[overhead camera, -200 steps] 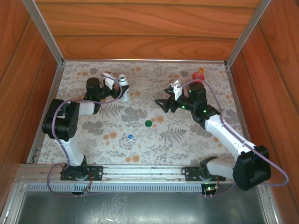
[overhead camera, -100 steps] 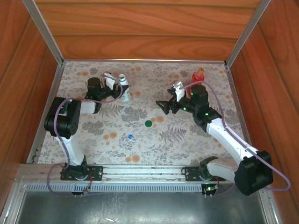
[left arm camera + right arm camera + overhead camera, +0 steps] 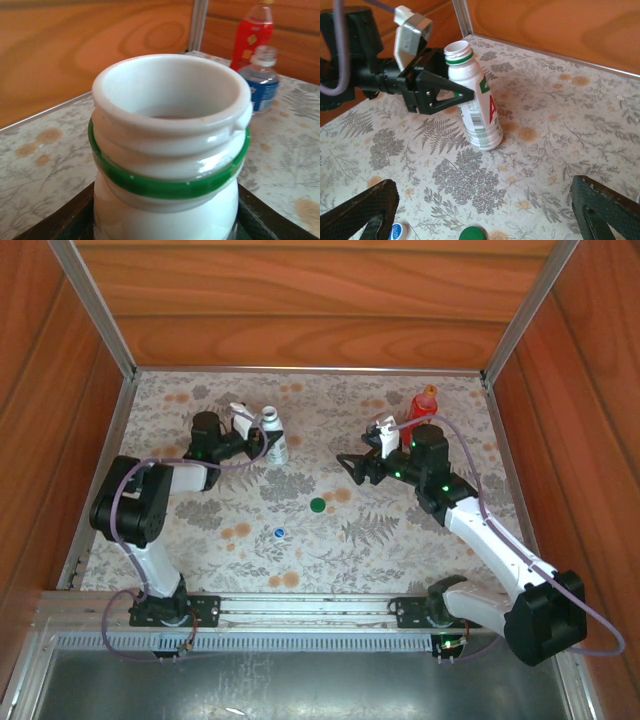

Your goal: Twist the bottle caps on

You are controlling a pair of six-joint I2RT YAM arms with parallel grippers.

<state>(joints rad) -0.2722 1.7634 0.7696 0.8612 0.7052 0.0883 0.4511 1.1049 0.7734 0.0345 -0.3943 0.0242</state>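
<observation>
The uncapped white bottle [image 3: 479, 112] stands on the tabletop [image 3: 560, 125], the left tool [image 3: 462, 89] clamped just below its neck. Nearer than the bottle lie a green cap [image 3: 472, 233] and a blue cap [image 3: 397, 231], between the wide-spread fingers of the right tool [image 3: 482, 200].

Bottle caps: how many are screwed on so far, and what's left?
Done: the red bottle appears to wear its orange cap. In hand: the left gripper holds the white bottle, mouth open; the right gripper is open and empty. Left: green cap and blue cap lie loose on the table; the clear bottle looks uncapped.
</observation>
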